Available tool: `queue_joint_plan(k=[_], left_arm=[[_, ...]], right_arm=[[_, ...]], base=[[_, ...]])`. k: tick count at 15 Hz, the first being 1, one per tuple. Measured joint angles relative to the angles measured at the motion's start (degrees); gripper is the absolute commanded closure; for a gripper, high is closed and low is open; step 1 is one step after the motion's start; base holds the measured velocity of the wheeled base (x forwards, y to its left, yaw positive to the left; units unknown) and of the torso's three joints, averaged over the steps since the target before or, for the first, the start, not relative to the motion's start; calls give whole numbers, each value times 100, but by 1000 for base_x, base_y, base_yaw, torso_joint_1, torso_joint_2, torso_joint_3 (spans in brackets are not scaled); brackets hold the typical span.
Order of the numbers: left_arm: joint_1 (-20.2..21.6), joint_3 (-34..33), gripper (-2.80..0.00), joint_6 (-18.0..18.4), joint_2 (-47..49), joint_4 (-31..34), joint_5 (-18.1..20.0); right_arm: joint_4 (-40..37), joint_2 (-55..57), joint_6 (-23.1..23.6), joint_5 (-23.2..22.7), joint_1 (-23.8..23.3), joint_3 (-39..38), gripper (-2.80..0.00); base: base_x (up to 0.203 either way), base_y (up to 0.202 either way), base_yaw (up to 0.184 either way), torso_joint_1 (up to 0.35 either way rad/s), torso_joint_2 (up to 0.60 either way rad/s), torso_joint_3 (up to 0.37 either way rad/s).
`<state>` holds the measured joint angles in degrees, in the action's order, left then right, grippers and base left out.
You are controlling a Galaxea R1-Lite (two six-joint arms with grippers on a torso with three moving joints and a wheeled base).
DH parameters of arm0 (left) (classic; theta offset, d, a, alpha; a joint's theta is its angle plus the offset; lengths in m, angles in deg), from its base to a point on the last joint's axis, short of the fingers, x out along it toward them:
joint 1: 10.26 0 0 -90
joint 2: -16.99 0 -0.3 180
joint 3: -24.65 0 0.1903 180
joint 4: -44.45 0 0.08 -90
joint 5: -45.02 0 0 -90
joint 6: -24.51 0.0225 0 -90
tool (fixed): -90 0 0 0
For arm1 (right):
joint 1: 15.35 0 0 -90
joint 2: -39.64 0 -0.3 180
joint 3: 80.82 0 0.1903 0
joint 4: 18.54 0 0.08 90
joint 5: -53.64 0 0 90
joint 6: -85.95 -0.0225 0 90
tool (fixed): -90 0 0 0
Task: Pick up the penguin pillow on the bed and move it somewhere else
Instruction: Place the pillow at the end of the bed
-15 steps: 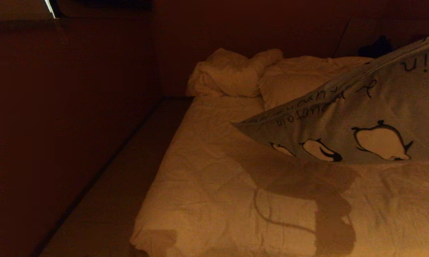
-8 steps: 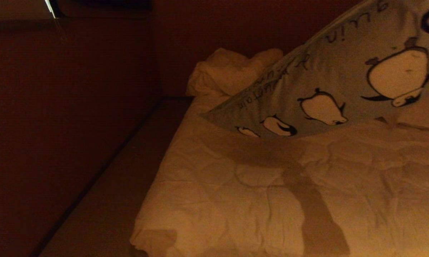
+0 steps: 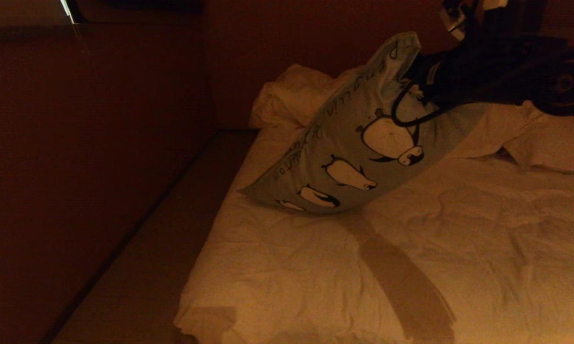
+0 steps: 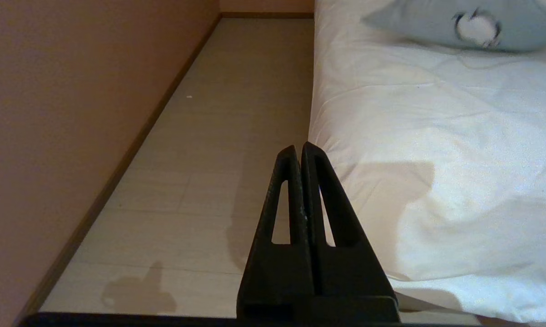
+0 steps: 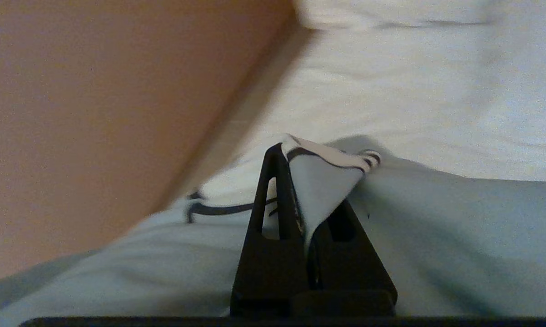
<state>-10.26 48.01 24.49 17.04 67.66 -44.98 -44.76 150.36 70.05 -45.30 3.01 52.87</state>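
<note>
One wide bed (image 3: 459, 239) fills the head view, and the penguin pillow (image 3: 344, 157) hangs tilted over its left side, low corner at the duvet. The right gripper (image 5: 300, 181) pinches pillow fabric; the left gripper (image 4: 299, 152), pressed together, sits beside the bed.

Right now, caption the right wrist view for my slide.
Right gripper fingers pinching a fold of the penguin pillow above the bed.

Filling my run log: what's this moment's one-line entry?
right claw: shut on penguin pillow | pillow: hanging, low corner on bed | left claw: shut, idle
</note>
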Motion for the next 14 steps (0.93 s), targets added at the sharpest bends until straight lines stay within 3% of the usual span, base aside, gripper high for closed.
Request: queue_joint_plan(k=[5,9,12,14], left_arm=[[0,0,0,0,0,0,0],[2,0,0,-2,0,0,0],[0,0,0,-2,0,2,0],[0,0,0,-5,0,0,0]], right_arm=[[174,317,421,1913,374,-179,0],[436,288,510,3024,729,-1345,0],[453,276,479,3465,1005,-2317,0],[469,230,474,3528,1181,-2921,0]], base=[[0,0,0,0,0,0],[0,0,0,0,0,0],[0,0,0,0,0,0],[0,0,0,0,0,0]])
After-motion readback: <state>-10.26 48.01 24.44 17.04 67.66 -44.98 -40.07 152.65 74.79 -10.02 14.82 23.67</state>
